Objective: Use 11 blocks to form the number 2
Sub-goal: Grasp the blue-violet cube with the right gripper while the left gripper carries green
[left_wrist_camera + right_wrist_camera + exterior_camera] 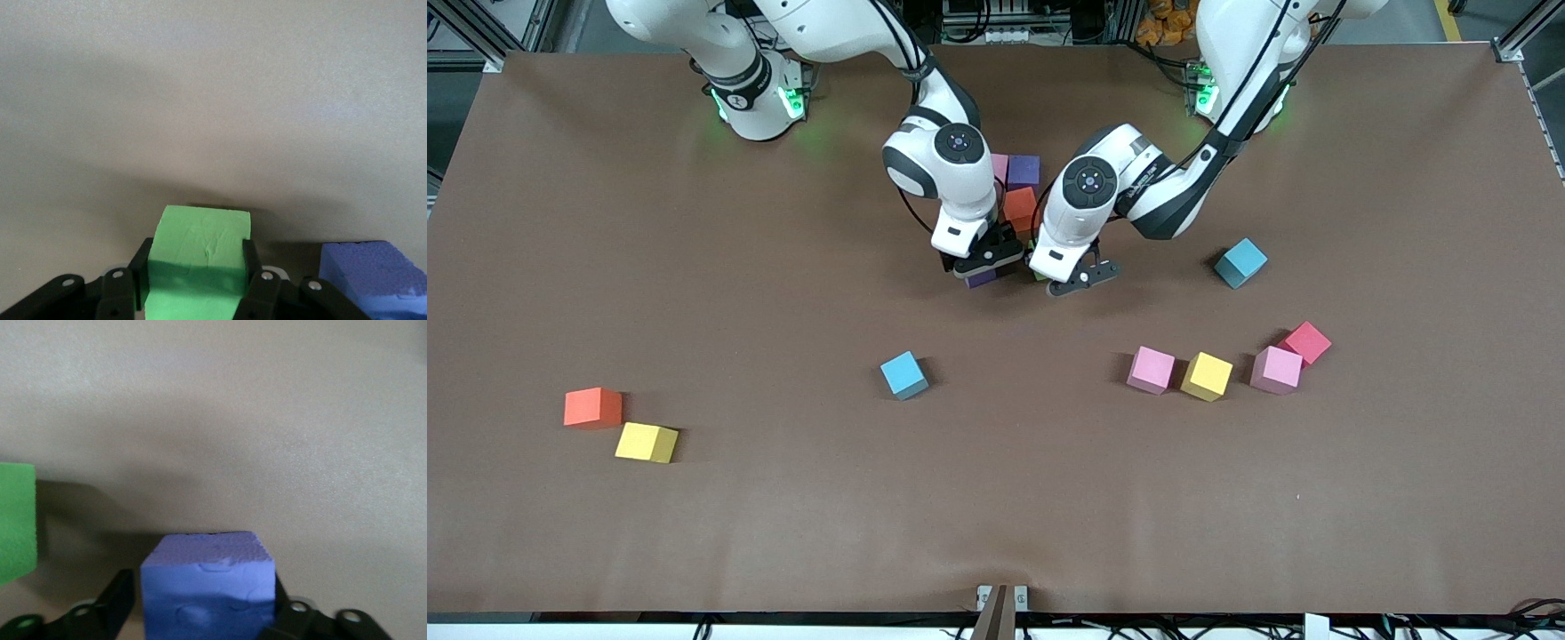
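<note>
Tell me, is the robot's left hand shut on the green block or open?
Shut on it. The left gripper has a finger pressed against each side of the green block.

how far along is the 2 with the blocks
Early. Done: a pink block, purple block and orange block sit clustered between the arms. In hand: the left gripper grips a green block; the right gripper straddles another purple block. Left: eight loose blocks nearer the camera, like the light blue block.

Brown matte table (783,533), grey floor past its edge, metal frame posts (480,27) at corners
</note>
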Controlling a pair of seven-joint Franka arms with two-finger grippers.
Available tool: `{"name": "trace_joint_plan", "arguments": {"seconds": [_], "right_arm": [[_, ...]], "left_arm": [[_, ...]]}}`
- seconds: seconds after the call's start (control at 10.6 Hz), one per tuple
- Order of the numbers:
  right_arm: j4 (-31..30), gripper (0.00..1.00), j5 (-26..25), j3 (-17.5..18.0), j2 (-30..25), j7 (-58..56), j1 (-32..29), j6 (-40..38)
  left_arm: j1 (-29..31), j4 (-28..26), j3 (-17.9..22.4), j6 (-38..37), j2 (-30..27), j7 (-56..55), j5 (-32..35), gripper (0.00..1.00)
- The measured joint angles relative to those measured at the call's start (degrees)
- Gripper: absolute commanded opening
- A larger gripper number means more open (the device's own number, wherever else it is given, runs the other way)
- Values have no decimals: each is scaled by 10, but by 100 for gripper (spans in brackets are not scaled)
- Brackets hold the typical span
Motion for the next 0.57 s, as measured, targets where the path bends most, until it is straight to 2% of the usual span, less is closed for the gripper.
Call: {"name": "trace_joint_plan", "arguments": {"seconds": [0.28, 0.57], "right_arm": [[-1, 0, 0, -3, -21, 4, -5, -7], [-1, 0, 0, -10, -72, 4, -52, -78]], "left_arm": [[0, 0, 0, 0, 0, 0, 0, 37], [0, 1, -3, 0, 0, 0, 0, 37]]}}
